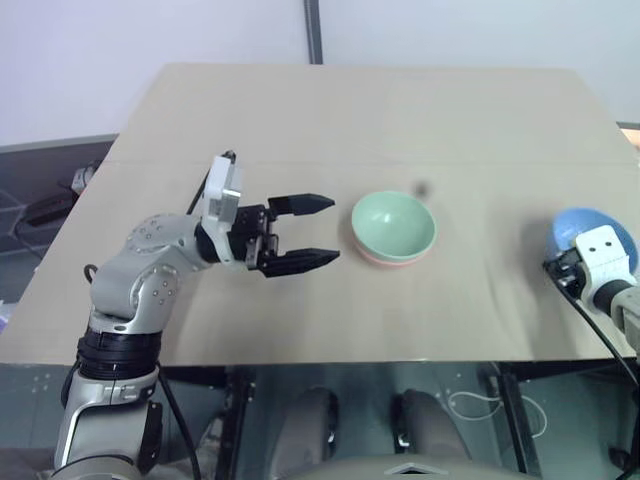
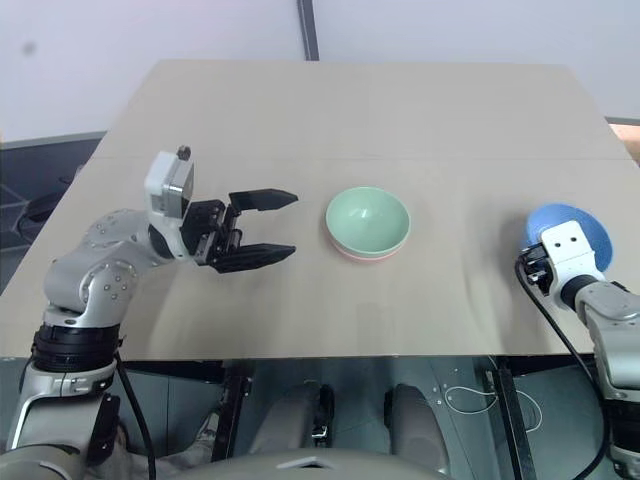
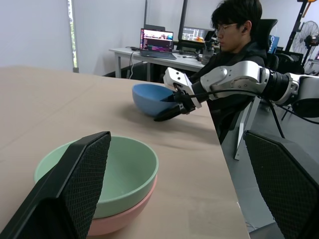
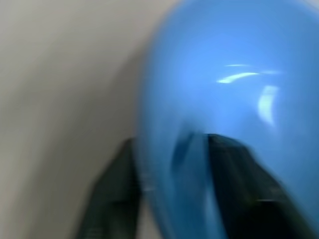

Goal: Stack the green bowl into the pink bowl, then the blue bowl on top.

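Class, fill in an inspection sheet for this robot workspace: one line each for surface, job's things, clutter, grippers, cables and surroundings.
Surface: tan table, bare apart from the bowls.
Job's things: green bowl nested in pink bowl mid-table; blue bowl near the table's right edge, unstacked.
Clutter: nothing seen.
Grippers: left gripper open, level, pointing at the stack, apart from it; right gripper closing on the blue bowl's rim.
Cables: black cable along the right arm; white cord below the table edge.
Surroundings: seated person, desk with laptop, fan.
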Motion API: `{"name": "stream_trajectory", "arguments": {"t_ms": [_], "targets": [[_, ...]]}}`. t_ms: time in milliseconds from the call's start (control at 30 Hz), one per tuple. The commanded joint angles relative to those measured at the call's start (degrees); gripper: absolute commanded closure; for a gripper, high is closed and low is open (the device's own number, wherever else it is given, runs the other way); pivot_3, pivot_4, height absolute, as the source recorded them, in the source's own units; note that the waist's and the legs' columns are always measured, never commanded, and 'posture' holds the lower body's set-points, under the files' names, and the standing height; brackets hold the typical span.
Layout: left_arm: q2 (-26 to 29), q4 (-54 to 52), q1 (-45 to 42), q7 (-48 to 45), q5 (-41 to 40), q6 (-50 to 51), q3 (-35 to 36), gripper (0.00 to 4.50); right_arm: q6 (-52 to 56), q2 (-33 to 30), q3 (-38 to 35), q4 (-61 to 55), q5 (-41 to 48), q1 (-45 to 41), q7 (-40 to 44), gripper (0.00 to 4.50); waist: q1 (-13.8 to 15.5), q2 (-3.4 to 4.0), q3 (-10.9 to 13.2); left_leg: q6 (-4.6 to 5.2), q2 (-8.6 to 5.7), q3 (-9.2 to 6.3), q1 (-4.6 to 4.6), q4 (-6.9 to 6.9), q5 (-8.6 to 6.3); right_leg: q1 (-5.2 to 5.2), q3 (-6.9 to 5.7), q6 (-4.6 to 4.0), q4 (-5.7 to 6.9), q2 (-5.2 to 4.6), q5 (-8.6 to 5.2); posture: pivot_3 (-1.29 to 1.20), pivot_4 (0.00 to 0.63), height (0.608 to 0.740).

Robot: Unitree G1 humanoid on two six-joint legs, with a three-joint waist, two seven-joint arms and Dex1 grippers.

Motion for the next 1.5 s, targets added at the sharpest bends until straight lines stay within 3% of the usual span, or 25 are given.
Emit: {"name": "stream_trajectory", "arguments": {"t_ms": [33, 167, 267, 367, 433, 600, 633, 733, 833, 1067, 1167, 1500], "targets": [[-0.5, -1.8, 0.4, 0.9, 0.7, -2.3, 1.7, 0.0, -2.8, -2.1, 0.2, -2.2, -1.8, -0.7, 0.6, 3.96, 0.0, 0.0, 0.0, 0.0, 0.0, 0.0, 0.0, -0.01, 0.0, 0.0, 0.0, 0.0, 0.0, 0.0, 0.0, 0.0, 0.15, 0.74], [-1.5, -0.5, 0.7, 2.6, 2.2, -4.0, 1.7, 0.0, -4.7, -2.1, 0.7, -7.0, -0.2, -2.5, 2.8, 3.96, 0.0, 0.0, 0.0, 0.0, 0.0, 0.0, 0.0, -0.01, 0.0, -0.01, 0.0, 0.0, 0.0, 0.0, 0.0, 0.0, 0.15, 0.74], [-2.2, 0.4, 0.8, 4.2, 3.1, -5.1, 2.2, 0.0, -6.8, 0.5, 2.3, -13.2, 6.9, -5.4, 8.7, 3.96, -0.4, 0.02, 0.0, 0.01, 0.02, 0.02, 0.02, -0.03, 0.0, -0.02, 0.05, 0.0, 0.0, 0.01, 0.0, 0.0, 0.15, 0.74], [-2.4, 1.9, 1.0, 5.2, 4.6, -6.7, 2.4, 0.0, -3.5, 2.2, 7.7, -20.6, 10.1, -10.2, 10.3, 3.96, -0.4, 0.03, 0.0, 0.01, 0.06, 0.0, 0.04, -0.06, -0.01, -0.03, 0.03, 0.0, 0.01, 0.05, 0.0, 0.0, 0.15, 0.74], [-2.3, 2.9, 1.4, 5.9, 5.0, -7.1, 3.0, 0.0, -1.8, 5.2, 15.0, -23.7, 11.4, -15.1, 11.3, 3.96, -0.3, 0.02, 0.0, 0.01, 0.07, -0.05, 0.03, -0.08, -0.01, -0.04, -0.02, 0.0, 0.0, 0.04, 0.0, 0.0, 0.15, 0.74], [-2.5, 2.7, 2.4, 7.6, 6.3, -8.2, 3.3, 0.0, -0.1, 9.6, 23.8, -19.0, 10.1, -21.4, 11.7, 3.96, 0.3, -0.02, 0.0, 0.0, -0.02, -0.13, -0.09, -0.07, 0.0, -0.07, -0.15, -0.01, -0.07, -0.11, 0.0, 0.0, 0.15, 0.74], [-2.5, 2.0, 2.8, 8.1, 6.3, -7.9, 3.4, 0.0, -1.1, 10.0, 25.3, -16.7, 8.5, -22.3, 11.7, 2.95, 0.5, -0.04, 0.0, -0.02, -0.07, -0.14, -0.09, -0.07, 0.01, -0.07, -0.17, -0.01, -0.08, -0.17, 0.0, 0.0, 0.15, 0.74], [-2.1, 0.0, 3.9, 9.3, 5.7, -6.4, 3.5, 0.0, -3.0, 9.7, 25.8, -14.2, 6.7, -23.6, 11.7, 1.83, 0.7, -0.06, 0.0, -0.09, -0.16, -0.13, -0.11, -0.06, 0.05, -0.05, -0.17, 0.0, -0.12, -0.25, 0.0, 0.0, 0.15, 0.74], [-1.7, -1.6, 5.9, 11.0, 7.4, -7.7, 3.8, 0.0, -3.5, 8.1, 22.7, -15.9, 7.4, -23.0, 12.5, 0.77, 0.7, -0.05, 0.0, -0.1, -0.14, -0.13, -0.11, -0.09, 0.06, -0.11, -0.16, -0.01, -0.08, -0.24, 0.0, 0.0, 0.15, 0.74], [-5.2, -4.5, 10.8, 18.7, 11.1, -11.7, 5.0, 0.0, -3.0, 8.3, 9.9, -22.9, 20.0, -17.2, 15.7, 0.77, 0.5, -0.06, 0.0, 0.02, -0.07, -0.13, -0.09, -0.15, -0.02, -0.11, -0.14, -0.01, -0.08, -0.25, 0.0, 0.0, 0.15, 0.74], [-5.2, -5.6, 13.1, 20.7, 11.6, -11.7, 5.9, 0.0, -1.8, 7.6, 4.5, -23.7, 23.6, -14.0, 15.3, 0.01, 0.5, -0.06, 0.0, 0.03, -0.08, -0.14, -0.09, -0.14, -0.02, -0.08, -0.14, -0.01, -0.09, -0.37, 0.01, 0.0, 0.15, 0.74], [1.3, -11.5, 23.4, 20.5, 6.3, -5.3, 14.3, 0.0, -7.8, -1.9, -21.3, -20.2, 25.6, 13.3, 26.3, 0.01, 1.0, -0.04, 0.0, 0.05, -0.08, -0.15, -0.01, -0.24, -0.04, 0.03, -0.15, -0.01, -0.17, -0.56, 0.0, 0.0, 0.15, 0.74]]}}
